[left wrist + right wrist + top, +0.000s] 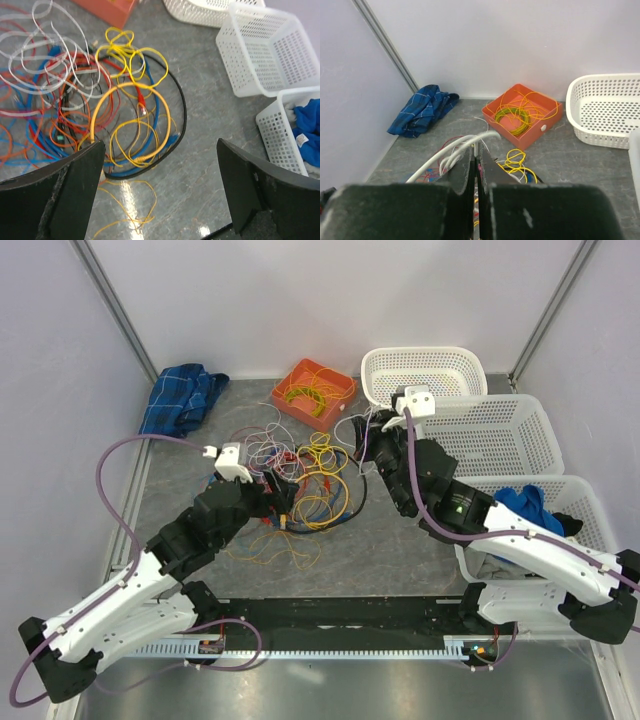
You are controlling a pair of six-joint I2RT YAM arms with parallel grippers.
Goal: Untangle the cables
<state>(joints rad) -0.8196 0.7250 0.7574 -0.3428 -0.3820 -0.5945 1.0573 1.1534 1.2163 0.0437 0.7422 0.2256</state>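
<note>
1. Far left, by the wall: a crumpled blue cloth [182,398] on the grey table [400,550].
2. Left of centre: left arm [120,595] reaching in, left jaws released and spread wide over the near edge of the tangle.
3. Centre: cables [295,490] in one loose heap on the table, with white, red, blue, orange, yellow and black loops crossing.
4. Beyond the heap: orange tray [313,393] with a yellow-green coil [305,398] inside.
5. Right of the heap: right jaws clenched on a white cable [451,154], lifted off the table.
6. Far right: three white baskets [500,440], the nearest holding blue fabric [525,505].
</note>
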